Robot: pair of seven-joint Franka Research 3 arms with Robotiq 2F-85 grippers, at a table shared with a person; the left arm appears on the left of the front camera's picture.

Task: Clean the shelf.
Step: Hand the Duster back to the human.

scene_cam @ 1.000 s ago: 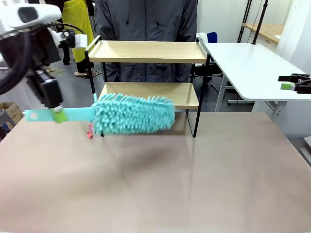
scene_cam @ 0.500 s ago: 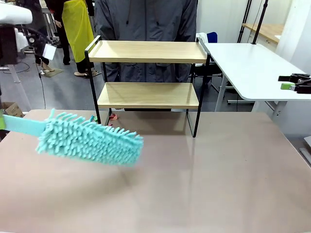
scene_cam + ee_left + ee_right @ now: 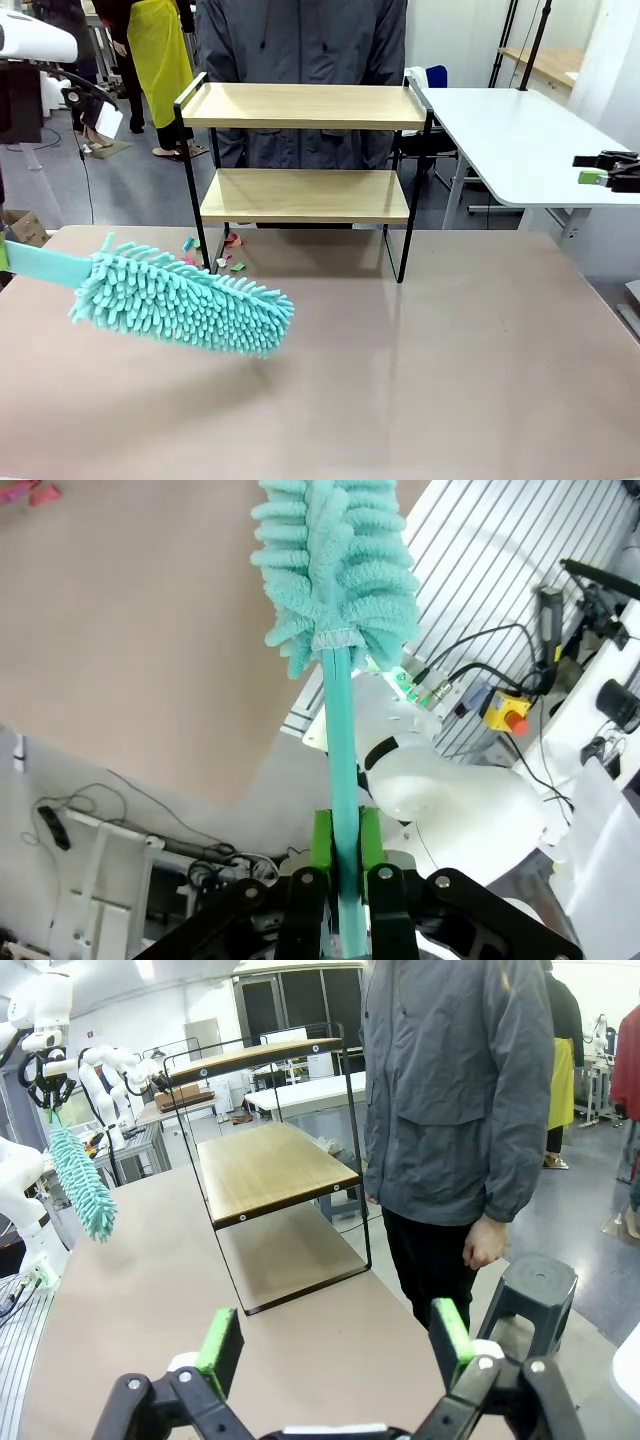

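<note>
A: Room check?
B: Open lab. Grey floor (image 3: 140, 190), white wall (image 3: 450, 35) at the back. Beige counter (image 3: 420, 360) up front, white table (image 3: 510, 135) far right.
A: Anything else?
B: Black stool (image 3: 530, 1295) by the counter's far side, cardboard box (image 3: 22, 228) on the floor left, black stand poles (image 3: 530, 45) by the wall. Even indoor lighting.

My left gripper (image 3: 340, 875) is black linkage with bright green pads and silver screw heads below them; the right gripper (image 3: 335, 1345) looks the same (pads wide-set). The person (image 3: 455, 1090) beyond it wears a grey zipped jacket and black trousers.
</note>
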